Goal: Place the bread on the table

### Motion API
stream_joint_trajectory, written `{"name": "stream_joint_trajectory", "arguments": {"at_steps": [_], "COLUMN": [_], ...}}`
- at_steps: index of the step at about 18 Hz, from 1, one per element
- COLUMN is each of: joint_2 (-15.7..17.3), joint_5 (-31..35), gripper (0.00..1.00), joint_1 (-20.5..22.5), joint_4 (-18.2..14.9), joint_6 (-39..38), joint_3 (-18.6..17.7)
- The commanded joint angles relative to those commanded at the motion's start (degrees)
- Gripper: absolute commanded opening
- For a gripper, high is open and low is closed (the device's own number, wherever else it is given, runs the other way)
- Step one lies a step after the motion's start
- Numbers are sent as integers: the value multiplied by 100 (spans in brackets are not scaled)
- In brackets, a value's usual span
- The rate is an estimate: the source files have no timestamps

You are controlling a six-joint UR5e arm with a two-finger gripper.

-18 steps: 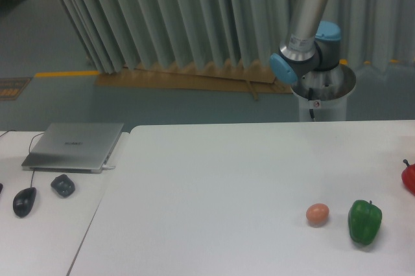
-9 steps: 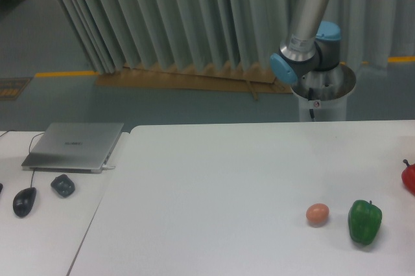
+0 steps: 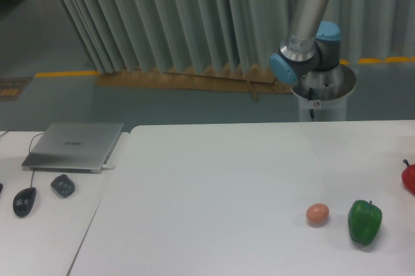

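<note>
No bread is seen anywhere in the camera view, so its location can't be told. The table [image 3: 214, 185] – a large plain white top – fills the lower centre and right of the picture. On it, near the front right, a smooth tan egg [image 3: 317, 214] is set just beside a green pepper [image 3: 364, 222], egg to the left, the two apart by a small gap. A red pepper [image 3: 409, 177] is cut off by the right edge, a bit further back than the green one.

The arm [image 3: 305, 26] is seen only in part – silver tube w/ light-blue joints, rising from a metal pedestal [image 3: 322, 94] behind the table's far edge and leaving the frame at the top. The gripper is out of frame, so whether the fingers are spread or closed on anything can't be told.

To the left an adjoining white desk [image 3: 45, 237] carries a closed silver laptop [image 3: 74, 146], w/ a black mouse [image 3: 24, 201] and a small dark object [image 3: 63, 185] in front of it. Pleated grey curtains [image 3: 162, 17] hang behind.
</note>
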Motion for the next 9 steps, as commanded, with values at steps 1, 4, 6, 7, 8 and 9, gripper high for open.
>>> {"name": "stream_joint_trajectory", "arguments": {"at_steps": [1, 4, 6, 7, 8, 9], "joint_2": [0, 17, 52, 96, 175, 193], "joint_5": [0, 0, -9, -44, -131, -236], "gripper": [30, 27, 27, 27, 27, 27], "joint_1": [0, -26, -44, -53, -105, -123], "joint_4": [0, -228, -403, -552, -771, -930], "joint_6": [0, -35, -44, -44, -88, -140], "joint_3": [9, 175, 272, 325, 447, 527]}}
